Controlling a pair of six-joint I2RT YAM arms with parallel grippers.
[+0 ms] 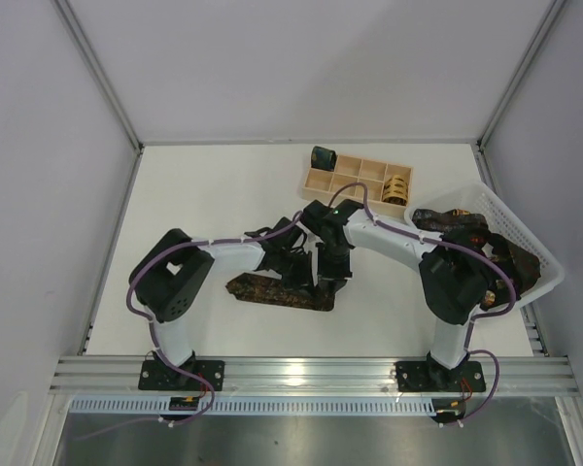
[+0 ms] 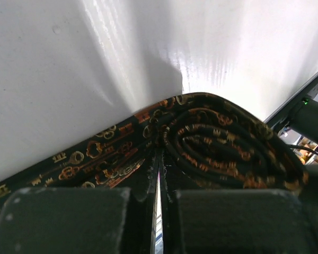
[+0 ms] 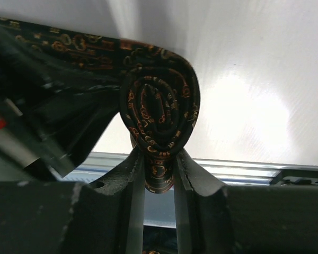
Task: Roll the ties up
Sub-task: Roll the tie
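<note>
Top external view: a dark brown necktie (image 1: 267, 289) with small tan-gold motifs lies near the middle of the white surface (image 1: 214, 194), its flat length stretching to the left. Its right end is wound into a coil that sits between the two arms' tips. In the right wrist view the coil (image 3: 159, 111) stands on edge as an oval spiral of several layers. The right fingers (image 3: 193, 196) are clamped on its lower edge, one on each side. In the left wrist view the coil (image 2: 222, 143) lies just right of the left fingers (image 2: 95, 222), which are pressed together with only a sliver of light between them. Their tips are at the spot where the flat length meets the coil. Whether they pinch a layer of fabric cannot be told.

Farther back stands a pale wooden compartment tray (image 1: 350, 173). A dark green rolled tie (image 1: 323, 155) sits in its far left compartment and a tan-gold rolled tie (image 1: 398, 184) near its right end. To the right, a white plastic mesh basket (image 1: 525, 233) holds more dark unrolled ties (image 1: 457, 221).
</note>
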